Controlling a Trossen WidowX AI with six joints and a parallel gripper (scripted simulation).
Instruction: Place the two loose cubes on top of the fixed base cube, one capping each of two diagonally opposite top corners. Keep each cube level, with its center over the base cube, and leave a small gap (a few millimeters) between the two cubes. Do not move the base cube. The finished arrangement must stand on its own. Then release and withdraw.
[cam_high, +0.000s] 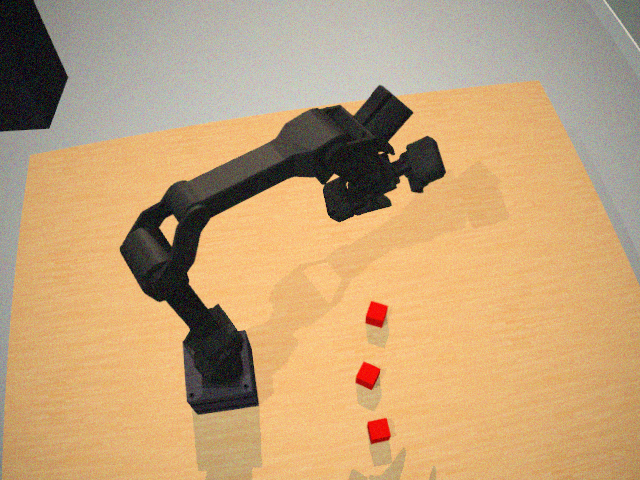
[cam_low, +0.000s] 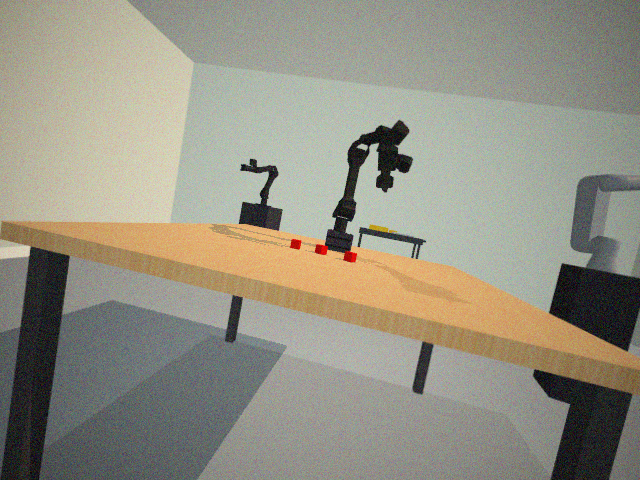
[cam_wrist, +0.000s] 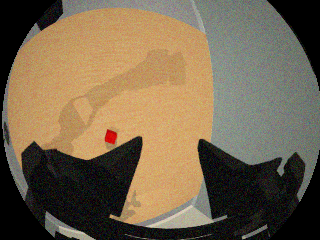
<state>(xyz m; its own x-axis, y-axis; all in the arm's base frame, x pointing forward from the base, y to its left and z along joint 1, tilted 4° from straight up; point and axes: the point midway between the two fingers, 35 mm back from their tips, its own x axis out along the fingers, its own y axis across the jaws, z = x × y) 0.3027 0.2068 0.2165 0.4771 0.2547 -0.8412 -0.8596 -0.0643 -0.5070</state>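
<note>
Currently, end effector released, fingers apart (nothing between them), high above tabletop; three red cubes spaced apart in rough row.

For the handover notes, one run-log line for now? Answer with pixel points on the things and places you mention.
gripper (cam_high: 364, 204) (cam_low: 384, 189) (cam_wrist: 171, 142): open, empty, raised | three red cubes (cam_high: 376, 314) (cam_low: 349, 256) (cam_wrist: 111, 136): on table, separate | stacking: not done
</note>
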